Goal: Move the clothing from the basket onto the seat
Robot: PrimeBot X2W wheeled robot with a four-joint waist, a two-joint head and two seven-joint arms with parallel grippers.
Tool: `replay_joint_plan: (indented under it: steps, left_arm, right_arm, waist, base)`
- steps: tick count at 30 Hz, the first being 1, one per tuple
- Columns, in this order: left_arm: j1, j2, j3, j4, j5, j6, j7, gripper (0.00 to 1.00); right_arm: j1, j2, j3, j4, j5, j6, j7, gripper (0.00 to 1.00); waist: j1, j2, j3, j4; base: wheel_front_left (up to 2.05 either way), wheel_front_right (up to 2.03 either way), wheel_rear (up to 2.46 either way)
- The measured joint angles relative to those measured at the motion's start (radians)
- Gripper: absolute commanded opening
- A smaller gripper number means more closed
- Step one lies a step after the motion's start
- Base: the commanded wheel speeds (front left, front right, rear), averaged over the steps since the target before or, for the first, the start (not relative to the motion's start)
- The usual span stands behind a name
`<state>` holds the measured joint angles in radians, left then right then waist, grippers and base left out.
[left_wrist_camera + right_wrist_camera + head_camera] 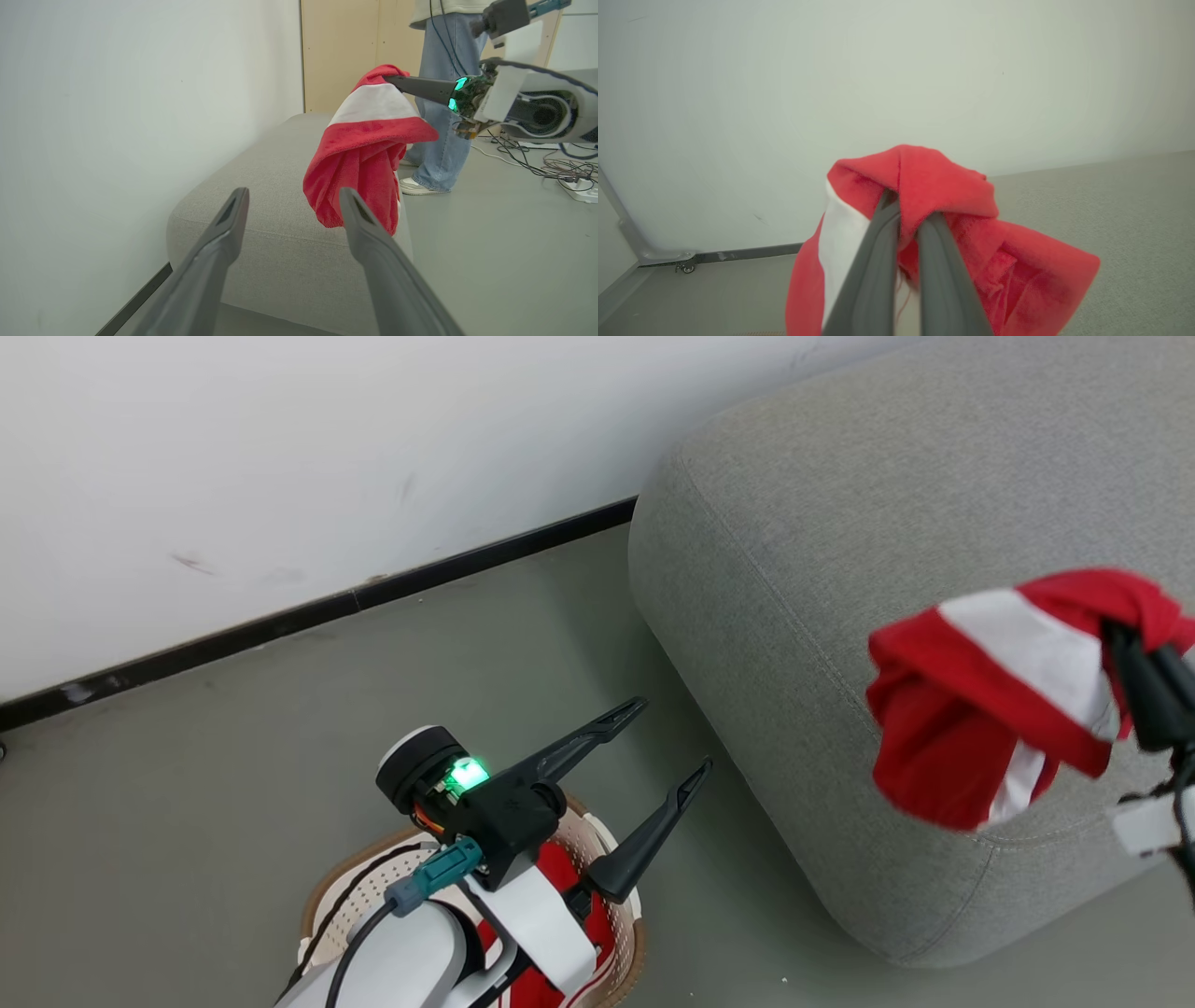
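A red garment with a white panel (990, 700) hangs over the near edge of the grey seat (840, 523), with my right gripper (1116, 635) shut on its top fold. From the right wrist I see both fingers pinching the red fabric (924, 186). The left wrist view shows the same garment (364, 154) dangling above the seat (261, 196). My left gripper (672, 737) stands open and empty above the cream basket (345, 896), where more red clothing (560, 868) lies partly hidden under my forearm.
A white wall with a black skirting strip (327, 607) runs behind the basket and seat. A person in jeans (444, 93) stands past the seat's far end, near cables and a power strip (579, 186) on the grey floor.
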<state>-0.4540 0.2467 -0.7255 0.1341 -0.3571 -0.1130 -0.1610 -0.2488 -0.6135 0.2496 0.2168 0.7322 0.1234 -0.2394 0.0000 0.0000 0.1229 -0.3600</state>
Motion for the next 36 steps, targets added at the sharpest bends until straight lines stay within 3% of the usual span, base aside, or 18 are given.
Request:
replay_joint_plan:
  steps: [14, 36]
  left_arm:
    - [-0.005, 0.038, 0.027, -0.061, 0.021, 0.034, 0.030, 1.00]
    - [-0.062, 0.068, 0.043, -0.211, 0.064, 0.065, 0.084, 1.00]
  right_arm:
    - [-0.244, -0.068, -0.046, 0.101, -0.006, 0.000, 0.087, 0.00]
    - [-0.432, -0.177, -0.207, 0.381, 0.023, 0.001, 0.131, 0.00]
  waist:
    - [0.0000, 0.0000, 0.063, 0.024]
    - [0.0000, 0.0000, 0.200, 0.074]
  base:
    - [0.00, 0.00, 0.00]
    - [0.00, 0.00, 0.00]
